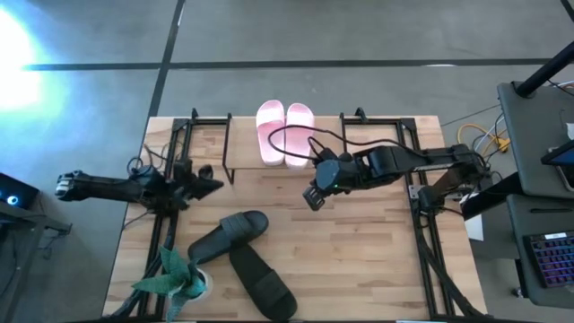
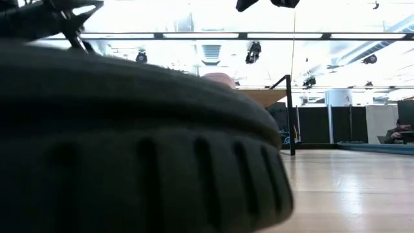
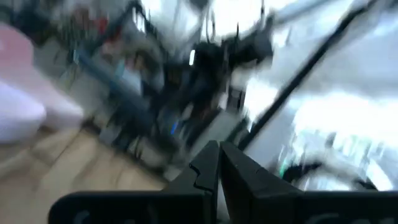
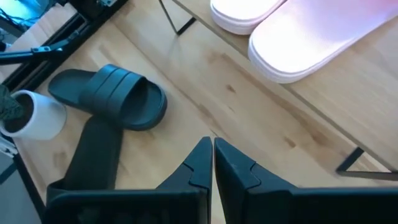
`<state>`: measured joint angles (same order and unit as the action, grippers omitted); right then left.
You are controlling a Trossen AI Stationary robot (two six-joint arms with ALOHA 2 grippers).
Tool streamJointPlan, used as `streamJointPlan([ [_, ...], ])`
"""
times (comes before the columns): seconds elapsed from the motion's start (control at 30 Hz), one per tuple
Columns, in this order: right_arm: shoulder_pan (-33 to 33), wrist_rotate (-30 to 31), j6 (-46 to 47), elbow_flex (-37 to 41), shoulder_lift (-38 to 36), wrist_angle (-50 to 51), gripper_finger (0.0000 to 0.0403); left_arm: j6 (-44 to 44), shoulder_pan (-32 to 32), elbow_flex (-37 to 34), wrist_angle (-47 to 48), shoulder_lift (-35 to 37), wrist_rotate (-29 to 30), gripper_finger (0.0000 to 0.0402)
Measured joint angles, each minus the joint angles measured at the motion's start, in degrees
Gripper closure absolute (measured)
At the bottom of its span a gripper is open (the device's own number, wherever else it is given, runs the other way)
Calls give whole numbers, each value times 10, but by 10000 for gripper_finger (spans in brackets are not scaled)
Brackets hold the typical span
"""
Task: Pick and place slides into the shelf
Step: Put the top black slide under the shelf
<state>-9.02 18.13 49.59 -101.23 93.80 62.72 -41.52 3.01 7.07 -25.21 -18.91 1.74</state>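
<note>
On the shelf [image 1: 359, 170] the pink slides [image 1: 285, 133] lie lengthwise, side by side; both the left claw [image 1: 213, 186] and right claw [image 1: 312, 197] are closed, empty.

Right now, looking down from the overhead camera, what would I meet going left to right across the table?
Left gripper → green plant at the near edge → dark slides → pink slides on the shelf → right gripper.
</note>
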Motion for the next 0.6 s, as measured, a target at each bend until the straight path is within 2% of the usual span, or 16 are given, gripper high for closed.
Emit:
streamJointPlan([
  [0.07,-1,0,4,0,0,0,394,48,3,52,147,-7,-29,402],
  [0.17,-3,0,8,0,0,0,394,154,10,149,396,-34,-33,402],
  [0.27,-7,0,9,0,0,2,394,243,20,232,561,-88,-26,402],
  [0.33,-9,0,10,0,0,7,394,283,30,277,616,-119,-22,402],
  [0.47,-16,0,23,0,0,26,394,294,60,344,676,-161,-6,402],
  [0.6,-24,9,40,3,0,50,394,277,116,399,721,-195,58,402],
])
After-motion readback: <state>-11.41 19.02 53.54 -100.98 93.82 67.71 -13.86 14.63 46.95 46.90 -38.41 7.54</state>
